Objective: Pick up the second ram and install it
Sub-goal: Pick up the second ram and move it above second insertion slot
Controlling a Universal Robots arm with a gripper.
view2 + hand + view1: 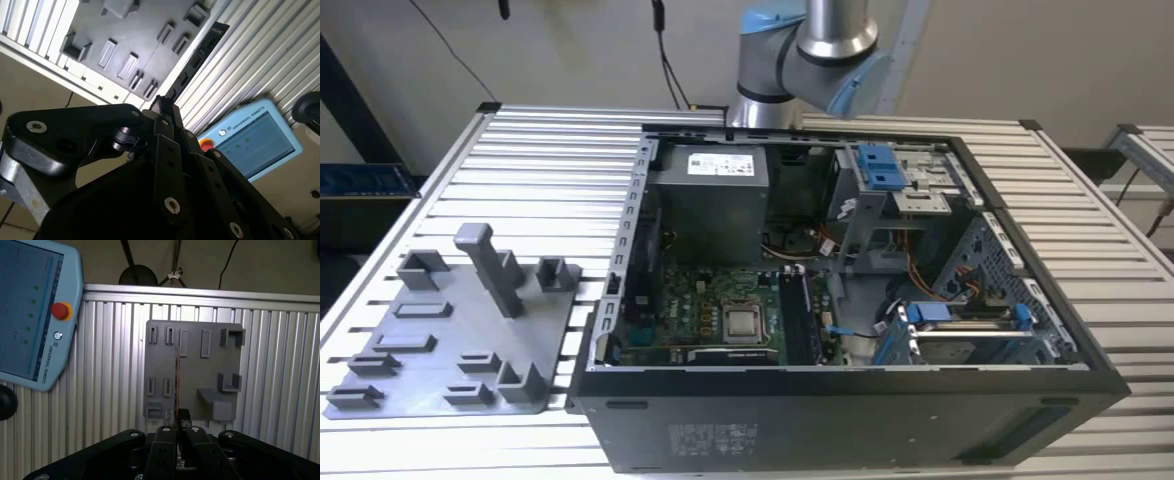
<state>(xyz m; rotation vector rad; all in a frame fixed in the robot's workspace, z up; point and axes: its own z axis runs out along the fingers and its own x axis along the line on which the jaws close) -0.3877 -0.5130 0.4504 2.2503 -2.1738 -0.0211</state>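
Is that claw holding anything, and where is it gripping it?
Yes: the gripper holds the second ram, pinched by one end, the rest sticking out.

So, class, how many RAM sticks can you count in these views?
1: the second ram, clamped in the gripper. Others may sit hidden inside the computer case.

second ram (197, 57), dark, thin; held in jaws

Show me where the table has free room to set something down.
The slatted table is bare behind the grey fixture plate, on the exterior view's left of the open computer case. Inside the case is crowded.
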